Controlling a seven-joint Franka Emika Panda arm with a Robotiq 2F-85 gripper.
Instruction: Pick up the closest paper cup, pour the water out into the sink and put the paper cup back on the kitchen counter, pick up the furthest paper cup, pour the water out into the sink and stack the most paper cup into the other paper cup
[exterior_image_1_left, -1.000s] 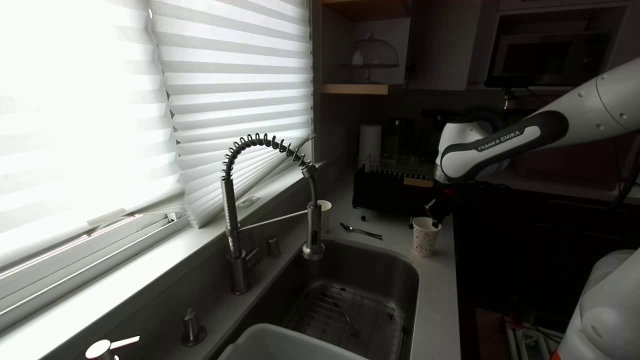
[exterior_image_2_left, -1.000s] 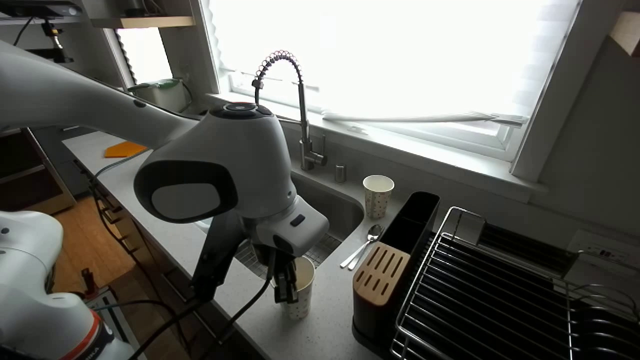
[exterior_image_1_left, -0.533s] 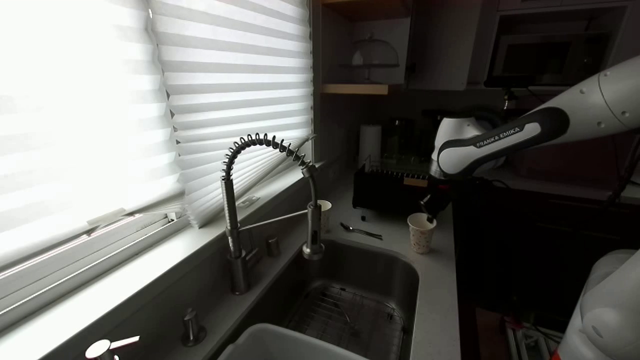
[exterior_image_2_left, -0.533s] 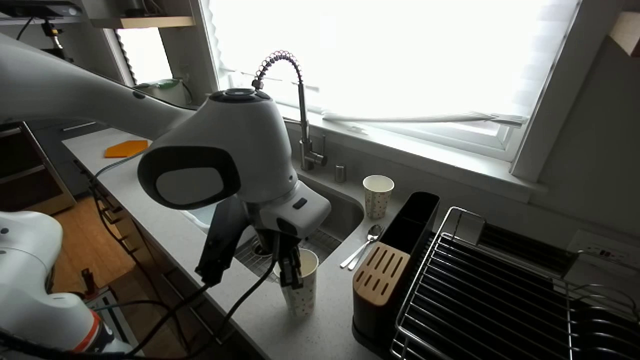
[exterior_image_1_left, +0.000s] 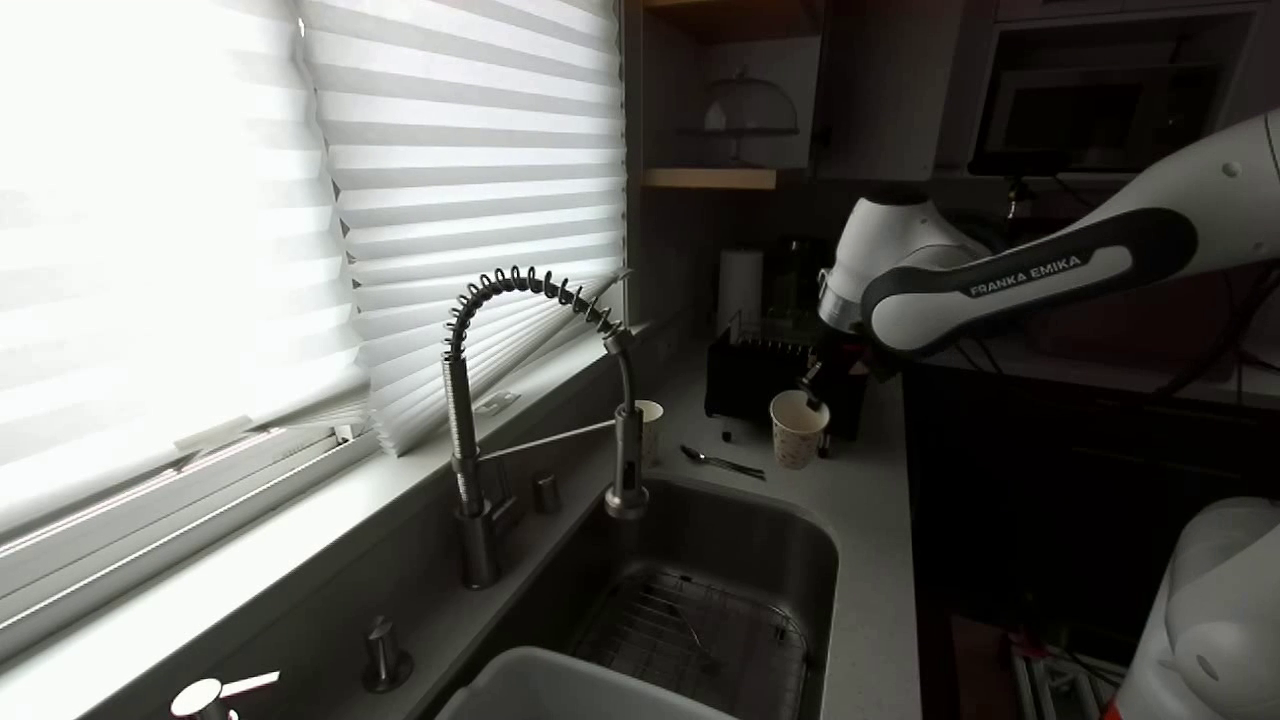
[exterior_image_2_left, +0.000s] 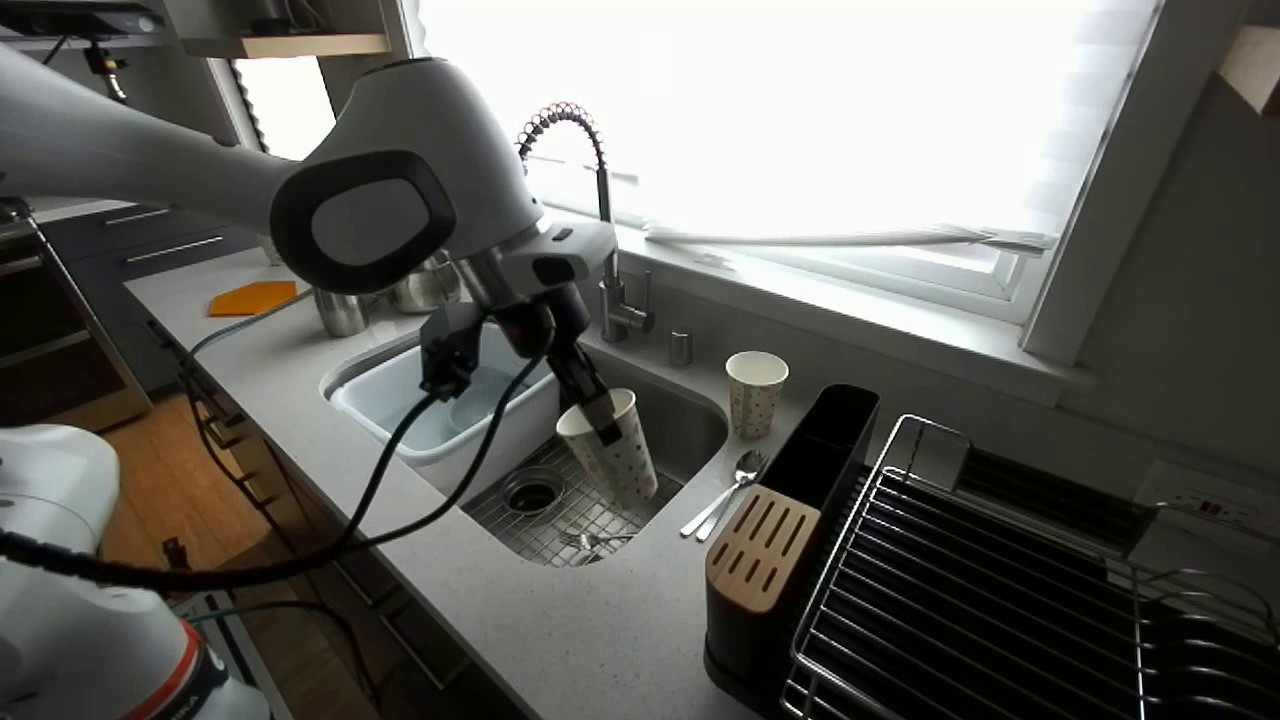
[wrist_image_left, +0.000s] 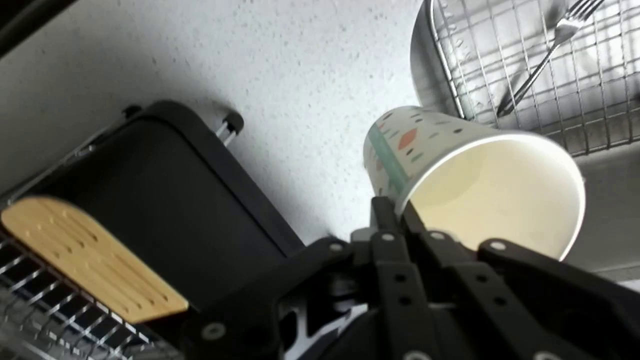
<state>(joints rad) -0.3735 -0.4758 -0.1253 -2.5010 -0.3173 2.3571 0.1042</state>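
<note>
My gripper (wrist_image_left: 398, 209) is shut on the rim of a patterned paper cup (wrist_image_left: 425, 142), one finger inside and one outside. The held cup is in the air, tilted a little, near the sink's corner; it shows in both exterior views (exterior_image_1_left: 797, 440) (exterior_image_2_left: 622, 460). A pale yellowish inside shows in the wrist view; liquid cannot be made out surely. The other paper cup (exterior_image_2_left: 755, 400) stands upright on the kitchen counter (exterior_image_2_left: 560, 620) by the window wall, partly hidden behind the faucet head in an exterior view (exterior_image_1_left: 651, 430). The sink (exterior_image_1_left: 740, 515) has a wire rack in it.
The coiled faucet (exterior_image_1_left: 462, 430) stands behind the sink. Two spoons (exterior_image_2_left: 735, 490) lie beside the standing cup. A black utensil holder with a wooden top (exterior_image_2_left: 765, 550) and a dish rack (exterior_image_2_left: 960, 580) are alongside. A pale tub (exterior_image_2_left: 460, 400) fills the sink's other side.
My gripper has lifted the cup off the counter and carried it upward and toward the sink and window. The cup has tilted. The standing cup has not moved.
</note>
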